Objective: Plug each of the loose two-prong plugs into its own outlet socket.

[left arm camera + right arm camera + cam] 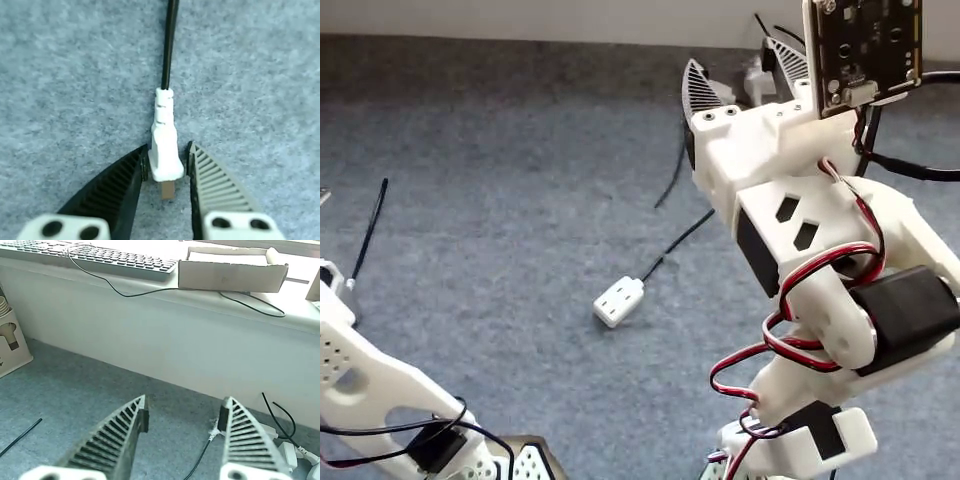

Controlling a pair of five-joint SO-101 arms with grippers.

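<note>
Left gripper [168,147] stands slightly parted astride the white two-prong plug [164,132], which lies on the grey carpet [60,75]. Its dark finger touches the plug's side and the pale one sits just beside it. Right gripper [740,75] gapes wide, holding nothing, with the outlet socket [619,301] at its 7 o'clock.

Low left end effector [168,146] narrowly parted; raised right end effector [185,399] spread wide.

I am seeing a keyboard [100,257] and a cardboard box [232,275] sitting up on a white ledge [150,340], with grey carpet [500,200] lying below it.
</note>
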